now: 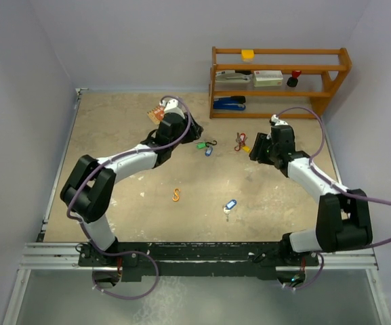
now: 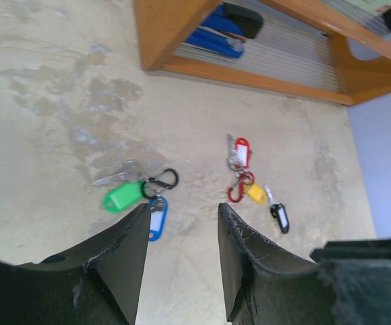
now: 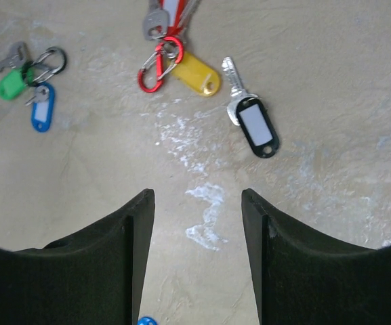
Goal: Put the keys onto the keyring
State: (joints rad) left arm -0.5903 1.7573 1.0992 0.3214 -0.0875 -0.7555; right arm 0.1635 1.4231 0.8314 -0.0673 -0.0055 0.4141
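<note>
The left gripper (image 2: 183, 220) hangs above the beige tabletop (image 2: 46, 81) with its black fingers spread and nothing between them. Just beyond its tips lies a black carabiner keyring (image 2: 162, 181) carrying a silver key with a green plastic tag (image 2: 122, 196) and a silver key with a blue plastic tag (image 2: 156, 218). The right gripper (image 3: 196, 203) is likewise spread and empty, over bare tabletop nearer the right edge. Ahead of it lies a red carabiner keyring (image 3: 157, 64) with a yellow plastic tag (image 3: 196, 73) touching it. A silver key with a red plastic tag (image 2: 240, 152) seems hooked on too, though the join is hard to make out. A silver key with a black-rimmed white tag (image 3: 253, 122) lies loose just beside the yellow one. Both clusters sit toward the far edge, before a wooden shelf (image 1: 290, 51) in the far right corner. Closer to the near edge lie another blue-tagged key (image 1: 230, 204) and an orange S-shaped clip (image 1: 176, 196), well apart.
</note>
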